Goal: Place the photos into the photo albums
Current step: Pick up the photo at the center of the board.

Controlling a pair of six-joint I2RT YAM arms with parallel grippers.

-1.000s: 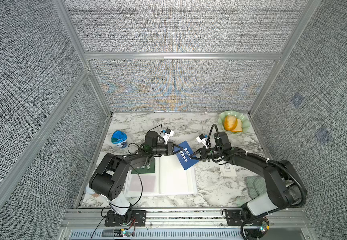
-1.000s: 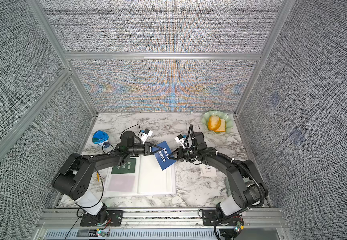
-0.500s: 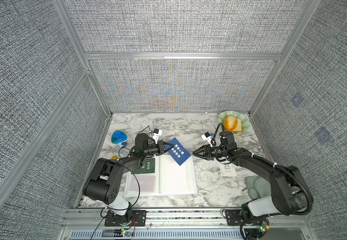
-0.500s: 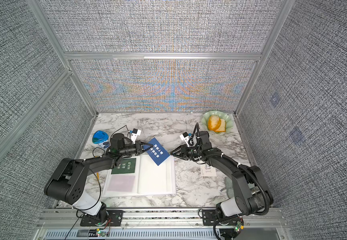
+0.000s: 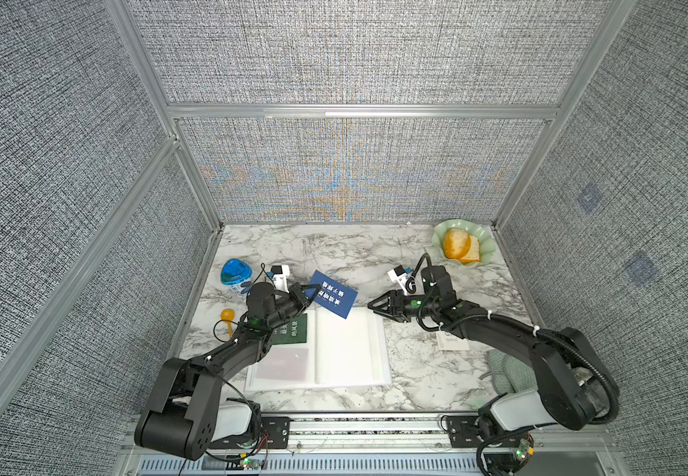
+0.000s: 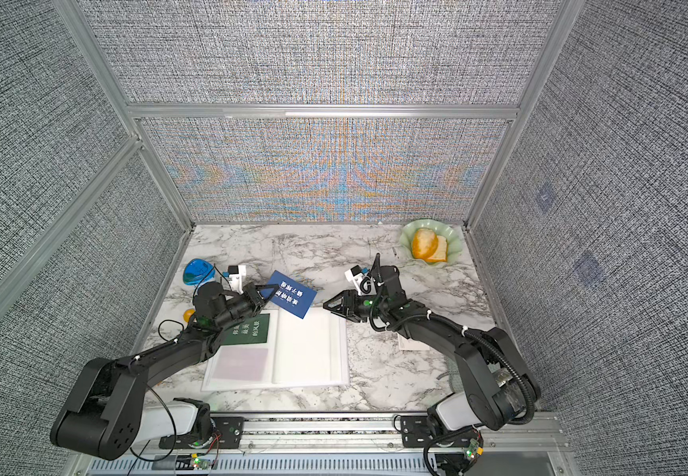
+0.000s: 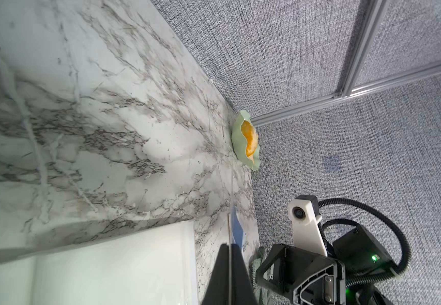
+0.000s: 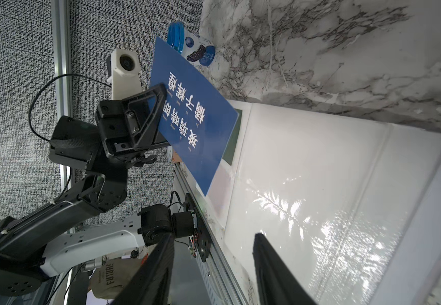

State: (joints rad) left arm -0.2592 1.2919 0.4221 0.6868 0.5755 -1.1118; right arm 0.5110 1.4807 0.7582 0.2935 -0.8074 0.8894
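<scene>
Your left gripper (image 5: 306, 293) is clamped on one edge of the blue card (image 5: 332, 299). In the right wrist view one finger lies flat across the printed face (image 8: 187, 124), so the pinch looks firm. The card hangs tilted and clear of the table (image 5: 334, 255), over the far edge of the album (image 5: 350, 346), with its low corner above the right page. Whether that corner touches the page you cannot tell.

Your right gripper (image 5: 372, 306) has its jaws apart with nothing between them. It points at the card's free end from just beside the album's far right corner, and it is not touching the card.

The album lies open and flat. On its left page the green card (image 5: 292, 329) sits in the far pocket, and a pale pinkish-grey card (image 5: 282, 364) shows dimly under the film in the near pocket. The right page looks bare.

So count two cards in and one in hand. A cream card (image 5: 451, 342) waits on the table beside the album, partly under your right arm. No other cards show in these views. The task looks about halfway, and the blue one has yet to be slid into a right-page pocket.
</scene>
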